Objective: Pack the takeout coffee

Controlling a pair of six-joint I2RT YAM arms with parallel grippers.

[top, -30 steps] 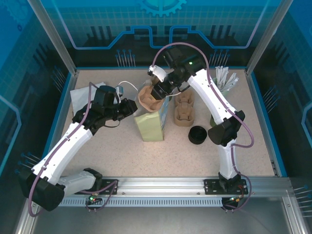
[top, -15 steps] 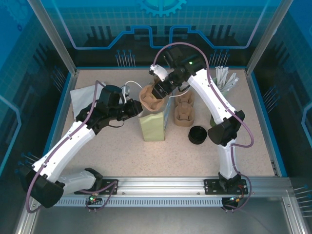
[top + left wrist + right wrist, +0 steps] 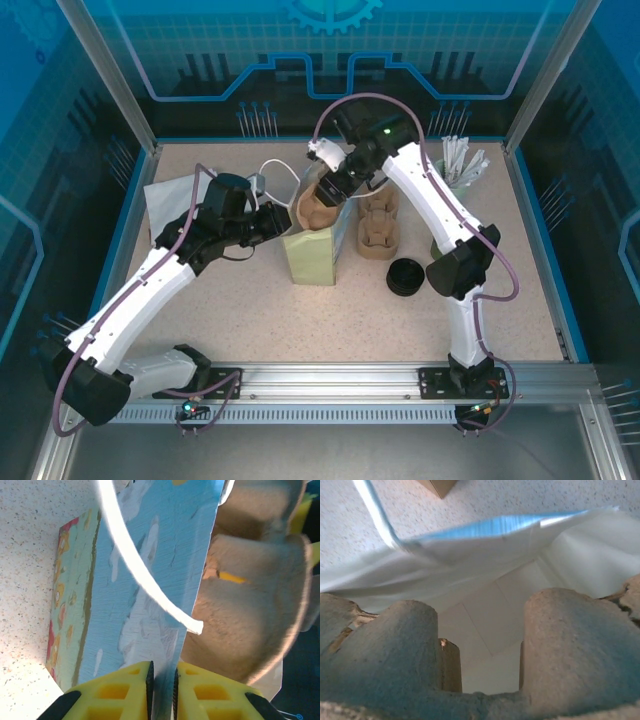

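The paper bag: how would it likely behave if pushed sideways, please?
The paper bag is probably floppy: its wall bows where the left gripper pinches it. Likely light and tippy, standing tall and narrow with the cup carrier only at its mouth.

1 cup tray [image 3: 318,207] is at the bag's [image 3: 310,258] mouth; spare trays [image 3: 378,232] stand right of the bag, a lid [image 3: 405,276] farther right.

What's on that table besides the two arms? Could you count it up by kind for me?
Bag: 1
Pulp cup trays: 2, one at the bag's mouth, one on the table
Black lid: 1
Bunch of white sticks: 1
Grey sheet: 1
Green object by the sticks: 1
Total: 7
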